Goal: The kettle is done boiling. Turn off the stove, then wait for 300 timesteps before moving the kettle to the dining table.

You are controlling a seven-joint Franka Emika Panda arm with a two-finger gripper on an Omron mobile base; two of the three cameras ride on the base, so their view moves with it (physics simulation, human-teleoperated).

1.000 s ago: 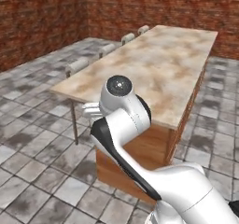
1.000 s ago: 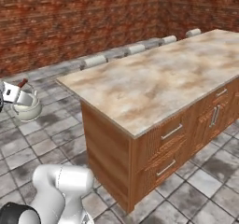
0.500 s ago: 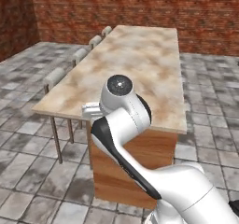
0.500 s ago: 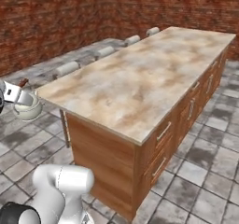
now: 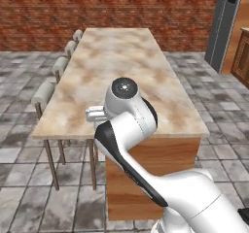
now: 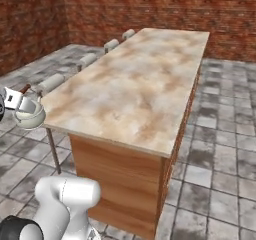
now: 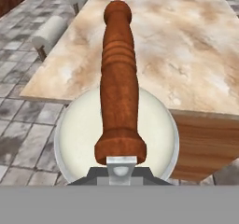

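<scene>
Carry step: the small squat cream-white round kettle (image 7: pixel 116 134) with the turned reddish-brown wooden handle grip (image 7: pixel 119 83) hangs under the claw (image 6: pixel 19 103), which is clamped tight on that grip. In the hand view the grip runs straight away from the claw, with the kettle's round body directly below it.

Kettle is in the air, not set down yet. In the right base view it hangs beside the near left corner of the long rectangular counter (image 6: pixel 145 79) with the beige marbled stone top and wooden base (the dining table, by the task). From the hand view, the near edge of the stone top lies just ahead of and below the claw, with the kettle's body mostly over grey tiled floor (image 7: pixel 28 125). Grey padded stools (image 7: pixel 51 29) stand ahead and to the left of the claw, along the counter's side.

Stove part presumably done, judging by the kettle being here.

Next move, my read: push the claw forward until the whole body is over stone, well inside the edge, then lower until the base sits flat, and only then release. Watch clearance: the body looks close to slab height, so lift a bit first or it clips the edge.
</scene>
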